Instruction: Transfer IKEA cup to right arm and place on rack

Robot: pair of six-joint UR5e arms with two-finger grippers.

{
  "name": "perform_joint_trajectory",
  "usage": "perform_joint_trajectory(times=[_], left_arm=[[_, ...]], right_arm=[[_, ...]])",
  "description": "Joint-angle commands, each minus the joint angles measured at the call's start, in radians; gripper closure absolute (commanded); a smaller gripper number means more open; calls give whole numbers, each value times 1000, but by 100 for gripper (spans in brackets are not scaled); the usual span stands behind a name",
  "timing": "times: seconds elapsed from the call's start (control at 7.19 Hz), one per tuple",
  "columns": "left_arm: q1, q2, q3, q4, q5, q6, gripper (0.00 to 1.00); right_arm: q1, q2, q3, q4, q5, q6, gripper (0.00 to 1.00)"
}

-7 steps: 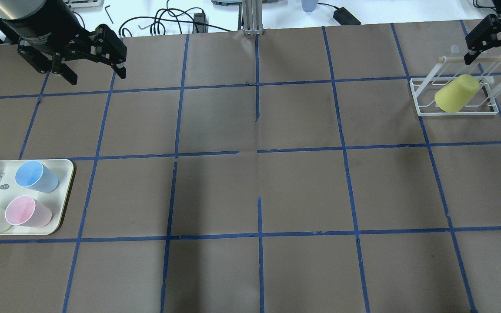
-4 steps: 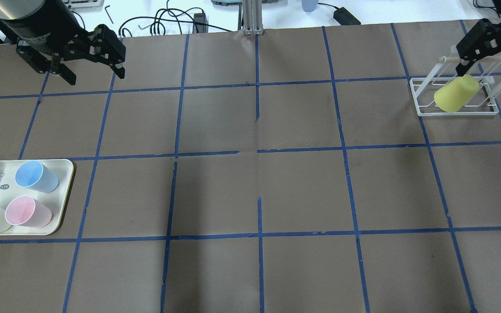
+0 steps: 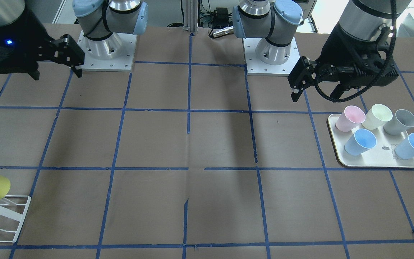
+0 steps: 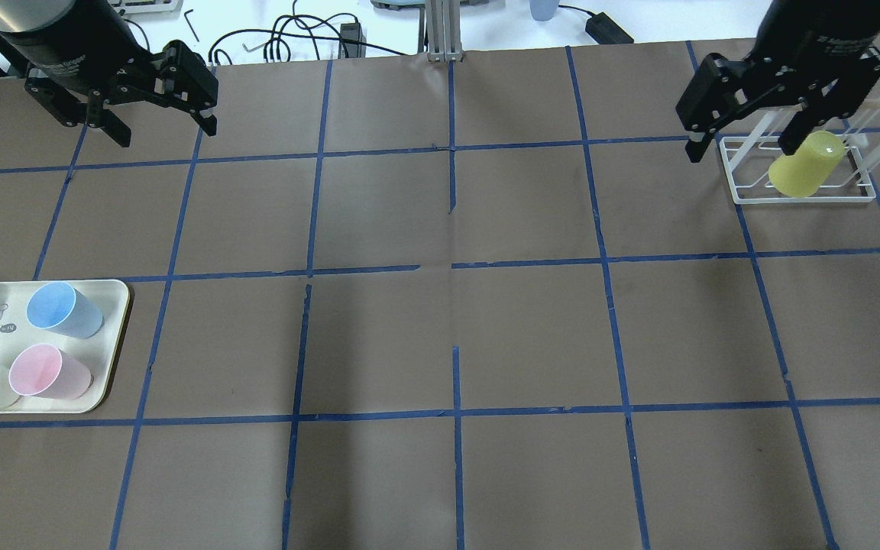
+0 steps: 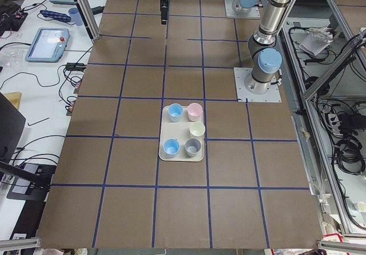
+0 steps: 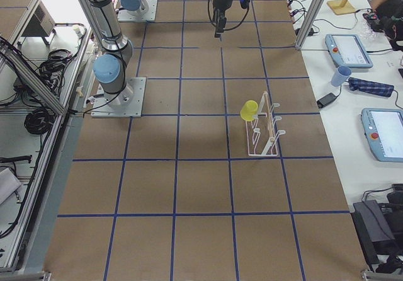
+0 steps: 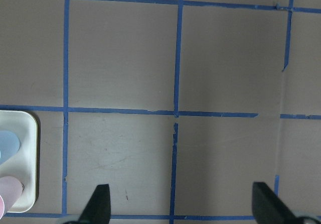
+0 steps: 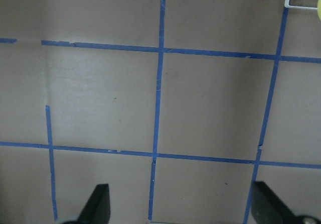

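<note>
Overhead exterior: IKEA cup [image 4: 799, 172] racked; tray [image 4: 113, 321] print illegible.

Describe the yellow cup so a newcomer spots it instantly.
On the brown table, find the white wire rack at the overhead view's upper right. The bright yellow cup sits tilted on it. The other cups, all pastel, stand upright on the cream tray at left.

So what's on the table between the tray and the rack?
Only bare brown paper with blue tape lines lies between tray and rack, per the overhead view.
</note>
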Motion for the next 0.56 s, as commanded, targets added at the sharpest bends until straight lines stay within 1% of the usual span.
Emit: perform_joint_trajectory(times=[0.0,0.14,0.28,0.42], left_arm=[[1,0,0,0,0,-1,0],[-1,0,-2,0,0,-2,0],[-1,0,-2,0,2,-2,0],[1,0,-2,0,2,-2,0]], right_arm=[[130,-3,7,11,-2,72,0],[132,-3,6,-50,-2,74,0],[132,3,11,-161,-9,78,0],[132,0,15,-162,-8,78,0]])
